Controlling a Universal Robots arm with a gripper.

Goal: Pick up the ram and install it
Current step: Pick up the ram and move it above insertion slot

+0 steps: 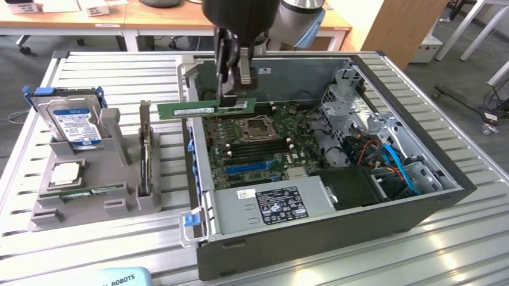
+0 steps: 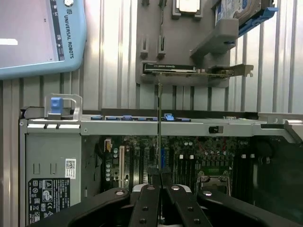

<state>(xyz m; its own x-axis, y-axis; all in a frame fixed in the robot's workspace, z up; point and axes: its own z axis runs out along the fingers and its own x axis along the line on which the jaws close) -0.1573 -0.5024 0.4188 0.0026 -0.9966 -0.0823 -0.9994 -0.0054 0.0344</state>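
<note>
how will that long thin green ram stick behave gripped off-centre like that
Probably stiff: the long thin green ram stick juts level from the shut gripper without sagging. Likely light, since an off-centre pinch holds it. Edge-on in the wrist view it looks very thin, so sideways pushes might crack it.

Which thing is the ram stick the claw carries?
Find the open computer case. Above its edge on the exterior view's left, the gripper is shut on the ram: a long, thin green board held level in the air, unlike its twin lying in the grey rack.
</note>
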